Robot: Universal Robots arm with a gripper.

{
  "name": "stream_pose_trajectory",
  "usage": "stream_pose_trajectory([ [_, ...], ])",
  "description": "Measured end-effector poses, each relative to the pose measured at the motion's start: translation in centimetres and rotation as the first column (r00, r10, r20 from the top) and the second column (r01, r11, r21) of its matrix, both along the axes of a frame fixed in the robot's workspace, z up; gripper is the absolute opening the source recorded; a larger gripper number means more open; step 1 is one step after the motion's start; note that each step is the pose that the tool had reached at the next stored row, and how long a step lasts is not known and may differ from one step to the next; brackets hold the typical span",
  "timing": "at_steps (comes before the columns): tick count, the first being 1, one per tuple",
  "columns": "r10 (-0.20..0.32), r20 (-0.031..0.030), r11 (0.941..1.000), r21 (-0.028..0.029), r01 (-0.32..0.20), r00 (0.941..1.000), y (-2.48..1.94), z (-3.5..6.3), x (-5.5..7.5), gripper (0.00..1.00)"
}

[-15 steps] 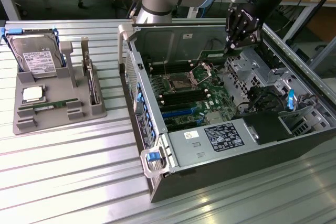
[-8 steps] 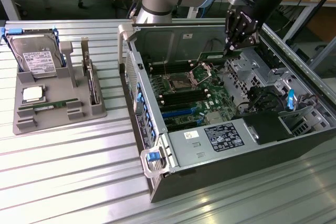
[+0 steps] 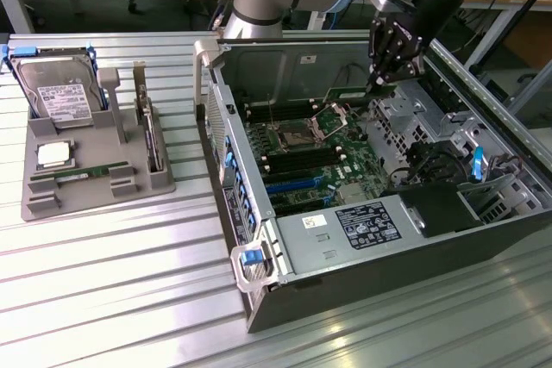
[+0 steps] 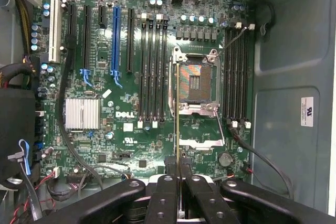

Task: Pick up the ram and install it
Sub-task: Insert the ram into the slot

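My gripper hangs over the back of the open computer case, shut on the ram, a thin green stick that juts out toward the exterior view's left. In the wrist view the ram shows edge-on as a narrow line between my black fingers, with the gripper shut around it. It hovers above the motherboard, in line with the edge of the open processor socket. Black memory slots lie on one side of the socket and more slots on the other.
A grey holder tray on the exterior view's left carries a hard drive, a square silver chip and another green stick. The case walls, a black cable and a silver heatsink surround the board.
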State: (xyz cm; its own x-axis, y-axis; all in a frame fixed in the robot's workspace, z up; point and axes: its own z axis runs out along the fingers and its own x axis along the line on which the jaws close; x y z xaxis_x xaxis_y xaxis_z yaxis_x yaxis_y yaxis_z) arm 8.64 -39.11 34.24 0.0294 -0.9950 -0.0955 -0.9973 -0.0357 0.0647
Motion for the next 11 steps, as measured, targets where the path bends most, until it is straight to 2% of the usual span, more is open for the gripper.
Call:
stream_pose_trajectory([
  [11,0.0,0.0,1.0,-0.0002,0.0,1.0,-0.02,-0.72,-0.01,0.12],
])
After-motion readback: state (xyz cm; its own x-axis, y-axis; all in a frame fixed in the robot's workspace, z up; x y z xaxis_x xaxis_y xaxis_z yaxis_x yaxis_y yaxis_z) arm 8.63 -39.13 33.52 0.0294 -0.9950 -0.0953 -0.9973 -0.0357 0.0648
